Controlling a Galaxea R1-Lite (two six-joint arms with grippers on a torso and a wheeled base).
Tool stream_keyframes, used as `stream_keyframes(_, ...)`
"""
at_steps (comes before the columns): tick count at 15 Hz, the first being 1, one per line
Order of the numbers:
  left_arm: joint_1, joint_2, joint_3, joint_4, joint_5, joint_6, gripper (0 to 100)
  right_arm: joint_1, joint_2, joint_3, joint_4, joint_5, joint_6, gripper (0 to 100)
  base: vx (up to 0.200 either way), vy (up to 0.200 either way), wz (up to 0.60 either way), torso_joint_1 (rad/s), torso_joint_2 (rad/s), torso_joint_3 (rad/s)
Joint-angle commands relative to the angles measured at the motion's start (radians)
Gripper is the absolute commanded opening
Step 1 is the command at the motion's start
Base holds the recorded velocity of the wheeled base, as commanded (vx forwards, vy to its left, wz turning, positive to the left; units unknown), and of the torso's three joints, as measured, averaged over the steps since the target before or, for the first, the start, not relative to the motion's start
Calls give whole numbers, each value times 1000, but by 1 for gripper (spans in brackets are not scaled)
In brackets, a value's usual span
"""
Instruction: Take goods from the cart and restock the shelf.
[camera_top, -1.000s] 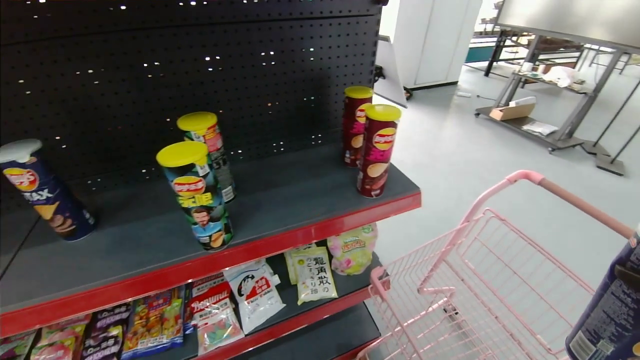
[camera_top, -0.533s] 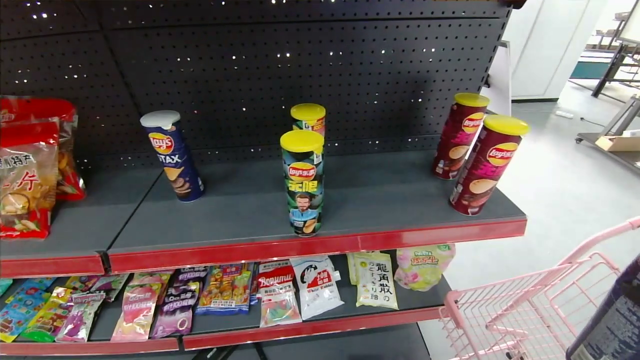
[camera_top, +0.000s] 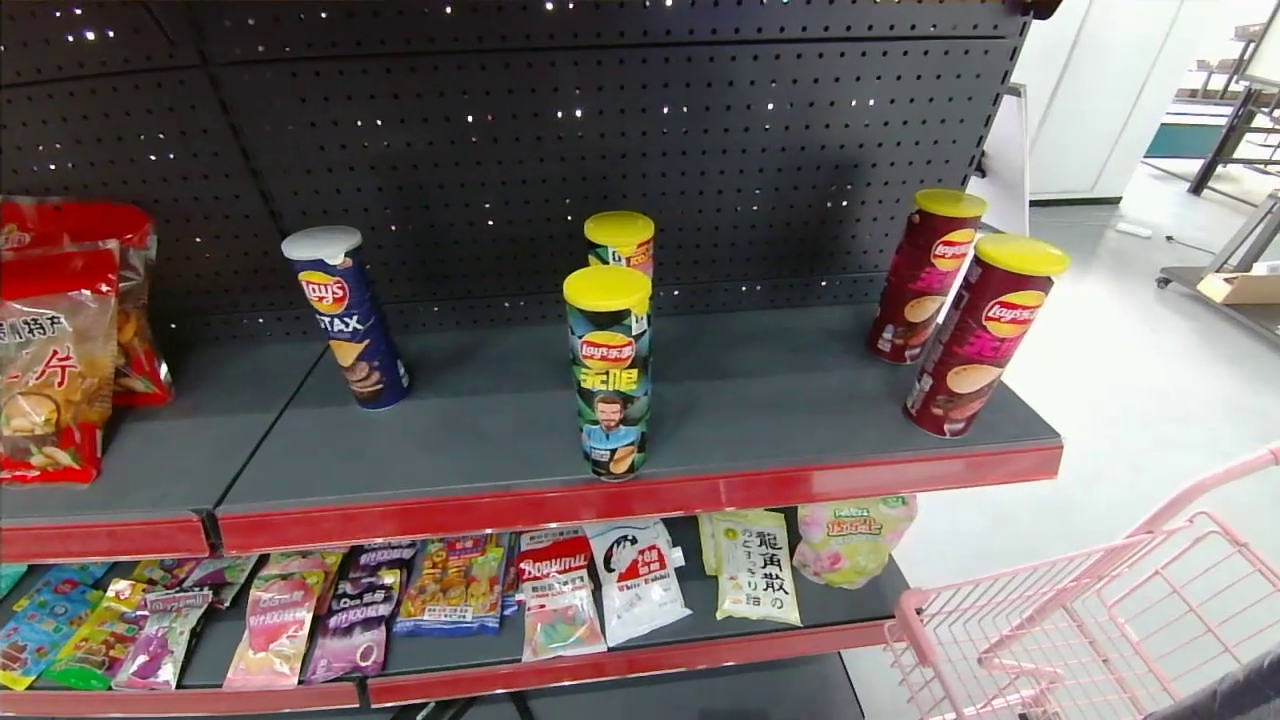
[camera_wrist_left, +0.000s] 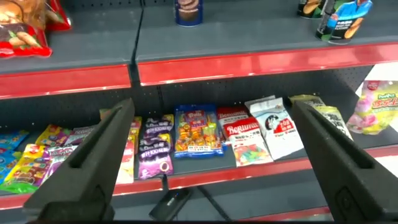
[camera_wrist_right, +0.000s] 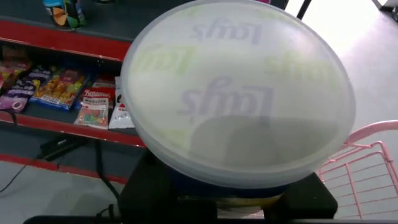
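Firstly, upright on the upper shelf (camera_top: 760, 400): a navy can (camera_top: 346, 318) with a white lid toward the left; a front green can (camera_top: 608, 375) and a rear green can (camera_top: 620, 240) mid-board, one behind the other, both yellow-lidded; a front maroon can (camera_top: 985, 335) and a rear maroon can (camera_top: 925, 275) at the right end, the front one close to the red lip and to the board's end. Left of the seam, on the neighbouring board, red snack bags (camera_top: 55, 340) propped up. On the lower shelf (camera_top: 620, 660), flat packets (camera_top: 450, 590) side by side along the front.

Bare board between the navy can and the green pair, and again between the green pair and the maroon pair, back to the pegboard (camera_top: 500, 150). Low at the right, the pink cart (camera_top: 912, 612), its corner near the lower shelf's right end.

Right gripper (camera_wrist_right: 227, 199) clamped on the lidded can (camera_wrist_right: 236, 93), pale lid toward the wrist camera, beside the cart's rim and out in front of the lower shelf; probably the dark shape at the head view's lower right corner too. Left gripper (camera_wrist_left: 211, 109) with fingers wide apart, facing the packets.
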Motion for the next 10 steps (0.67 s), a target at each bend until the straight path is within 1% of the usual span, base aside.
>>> stream_keyframes(1, 1, 1, 0, 0, 0, 0, 100, 0, -65, 22, 0, 2, -1, 0, 0, 200, 0, 2, 7, 2)
stream_keyframes(10, -1, 1, 0, 0, 0, 0, 100, 0, -94, 48, 1, 1, -1, 0, 0, 200, 0, 1, 3, 1)
